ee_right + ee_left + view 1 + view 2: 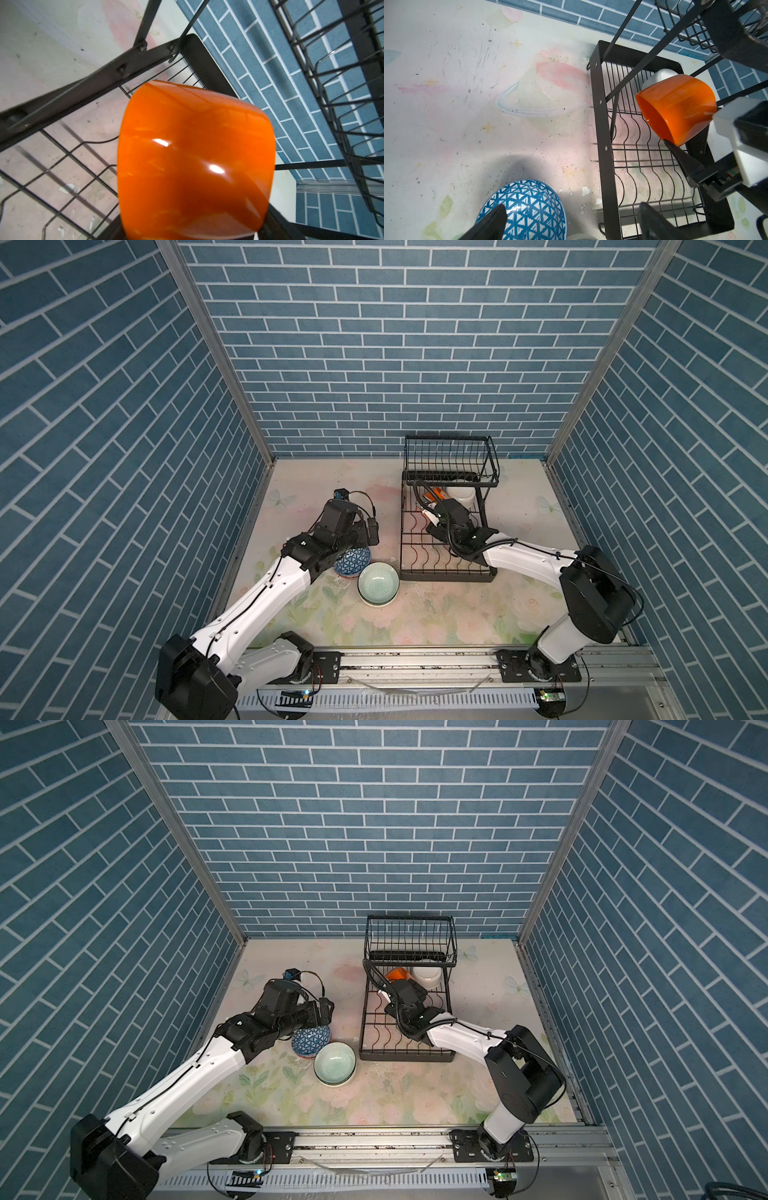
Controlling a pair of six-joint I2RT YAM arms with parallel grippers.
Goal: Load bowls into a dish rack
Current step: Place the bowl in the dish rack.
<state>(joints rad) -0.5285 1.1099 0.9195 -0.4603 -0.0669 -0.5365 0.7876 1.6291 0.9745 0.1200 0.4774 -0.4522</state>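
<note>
While your right gripper pinches it, the orange bowl sits tilted on its side over the lower tray of the dish rack. That is just right of centre in both top views, beside a white bowl. It is glossy, plain and deep-walled. From above, your wrist hides most of it, and I cannot tell whether it touches the wires. Your left gripper is spread wide above the blue-and-white bowl, left of centre.

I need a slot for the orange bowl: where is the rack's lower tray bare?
Bare: the front wire rows of the dish rack, between its front rim and the held orange bowl. Crowded: the back, where the white bowl sits beside the orange one.
</note>
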